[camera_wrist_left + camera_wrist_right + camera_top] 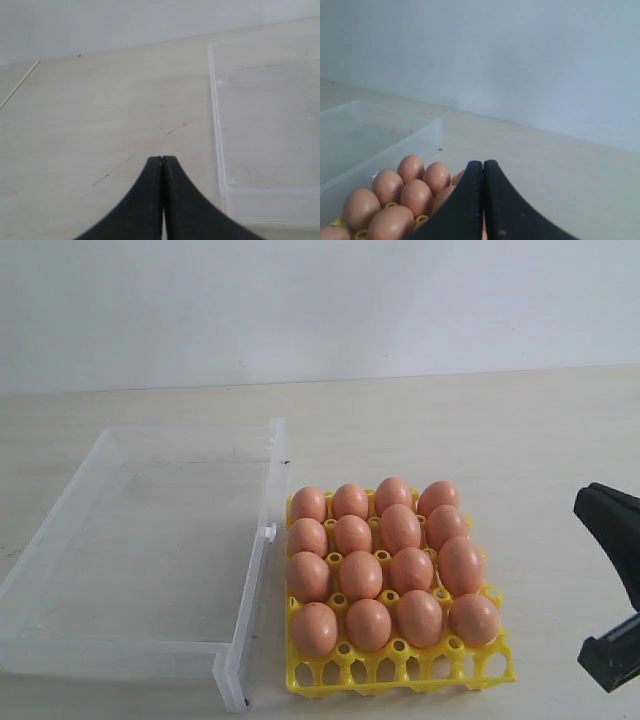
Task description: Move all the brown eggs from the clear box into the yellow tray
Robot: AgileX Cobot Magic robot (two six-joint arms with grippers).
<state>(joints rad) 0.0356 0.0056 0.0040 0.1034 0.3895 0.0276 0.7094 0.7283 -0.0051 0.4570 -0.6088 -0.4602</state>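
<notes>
Sixteen brown eggs (360, 575) fill the cups of the yellow tray (400, 672) — the clear box (150, 540) lies just beside the tray's left edge. Right of the tray, the right gripper (483, 162) is pinched closed on nothing — the left gripper (161, 159), beyond the box, likewise.

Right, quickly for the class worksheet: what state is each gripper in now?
Black left gripper: closed, holding nothing.
Black right gripper: closed, holding nothing.

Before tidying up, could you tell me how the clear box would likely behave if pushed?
The clear box looks thin-walled and empty, so probably light and quick to slide on the smooth table. Its low walls may flex.
</notes>
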